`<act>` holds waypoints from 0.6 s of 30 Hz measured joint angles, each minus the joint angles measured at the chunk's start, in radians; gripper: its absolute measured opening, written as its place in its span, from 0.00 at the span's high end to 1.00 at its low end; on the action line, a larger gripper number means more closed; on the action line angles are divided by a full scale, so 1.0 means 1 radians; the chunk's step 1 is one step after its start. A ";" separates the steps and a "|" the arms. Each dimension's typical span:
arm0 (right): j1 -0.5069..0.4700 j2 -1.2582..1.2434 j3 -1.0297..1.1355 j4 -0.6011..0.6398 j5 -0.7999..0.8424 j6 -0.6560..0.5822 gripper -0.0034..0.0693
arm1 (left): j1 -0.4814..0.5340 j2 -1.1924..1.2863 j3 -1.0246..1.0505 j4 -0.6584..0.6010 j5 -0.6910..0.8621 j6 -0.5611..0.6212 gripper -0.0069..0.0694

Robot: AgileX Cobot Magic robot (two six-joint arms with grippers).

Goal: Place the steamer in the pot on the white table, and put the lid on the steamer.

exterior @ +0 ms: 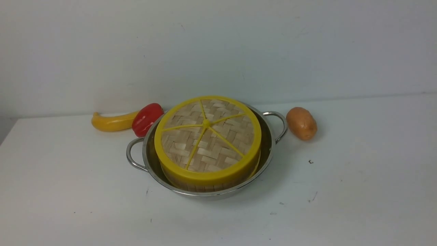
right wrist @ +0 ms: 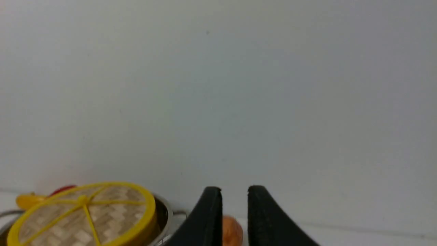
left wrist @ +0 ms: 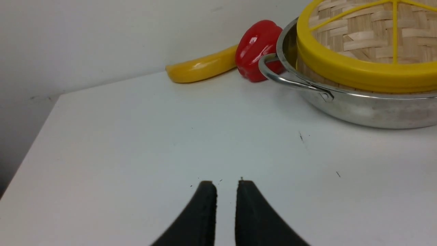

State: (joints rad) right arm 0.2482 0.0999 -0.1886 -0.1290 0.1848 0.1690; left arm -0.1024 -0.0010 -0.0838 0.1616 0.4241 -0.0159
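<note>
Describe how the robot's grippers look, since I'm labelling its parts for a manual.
The left gripper and right gripper look alike: plain black, blunt-tipped jaws with two narrow fingers each, widening away from the tips. I see no markings or cables on them; the arms are out of view.

All cams face wall; L/R wrists lower.

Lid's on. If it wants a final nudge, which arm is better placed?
Probably the left: its open, empty end effector has the lid and pot large in its wrist view; the right's view is mostly wall.
</note>
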 joint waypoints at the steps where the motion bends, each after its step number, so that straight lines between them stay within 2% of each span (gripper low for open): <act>1: 0.000 0.000 0.029 0.000 0.000 0.000 0.76 | 0.000 0.000 0.000 0.000 0.000 0.000 0.80; 7: 0.000 0.000 0.179 0.000 0.013 0.000 0.72 | 0.000 0.000 0.000 0.000 0.000 0.000 0.79; 18: 0.000 0.011 0.197 0.000 0.075 0.000 0.69 | 0.000 0.000 0.000 0.000 0.000 0.004 0.77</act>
State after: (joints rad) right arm 0.2482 0.1108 0.0086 -0.1290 0.2594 0.1690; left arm -0.1024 -0.0010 -0.0838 0.1616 0.4241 -0.0124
